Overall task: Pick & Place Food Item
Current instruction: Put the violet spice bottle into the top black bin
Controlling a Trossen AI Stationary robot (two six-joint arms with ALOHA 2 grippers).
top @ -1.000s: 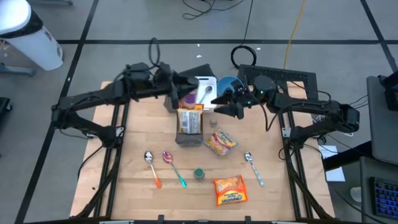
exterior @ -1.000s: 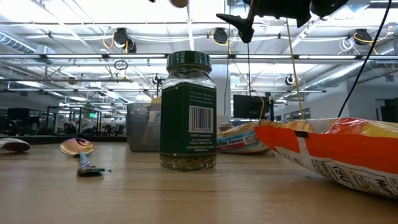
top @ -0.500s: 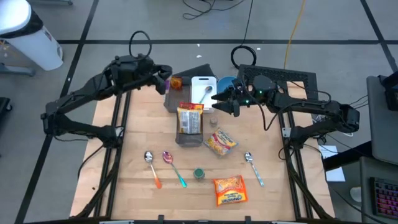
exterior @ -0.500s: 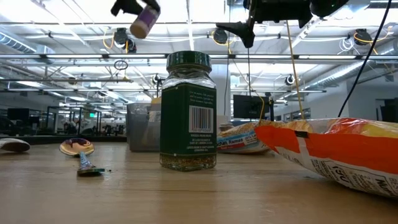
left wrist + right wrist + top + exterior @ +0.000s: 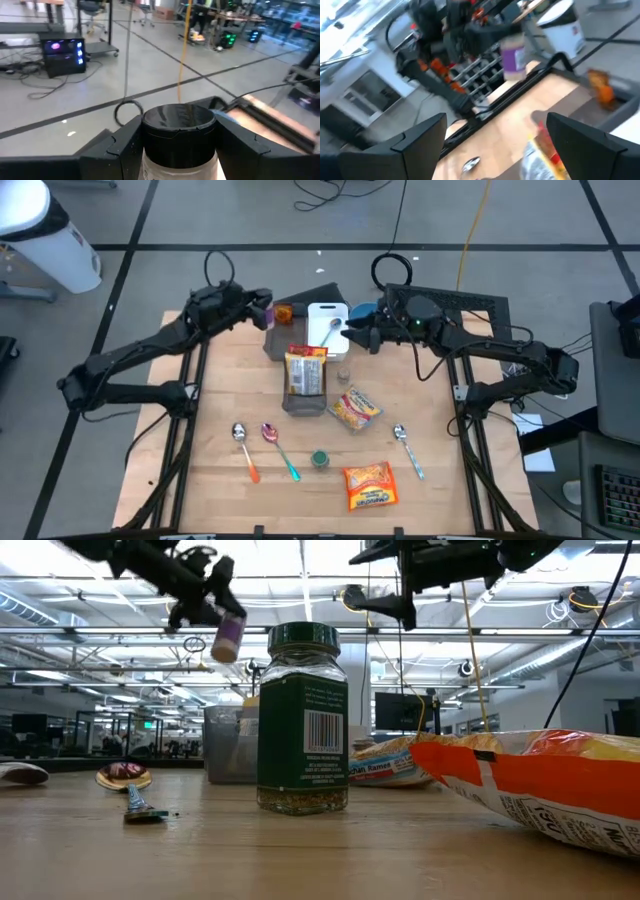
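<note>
My left gripper is closed around a small jar with a purple label and black cap, and I hold it in the air above the far left part of the wooden table. In my left wrist view the jar's black cap sits squarely between my 2 fingers. In the low view the jar hangs tilted, high above the tabletop and left of the green-lidded spice jar.

My right gripper has its jaws spread wide with nothing in them, raised over the far edge of the table near the white bin.

On the table, a grey bin holds a snack packet in the middle. A second snack bag lies just right of it, and an orange chip bag lies at the near side. 3 spoons rest near the front: 1 with an orange handle, 1 pink and teal, 1 on the right.
</note>
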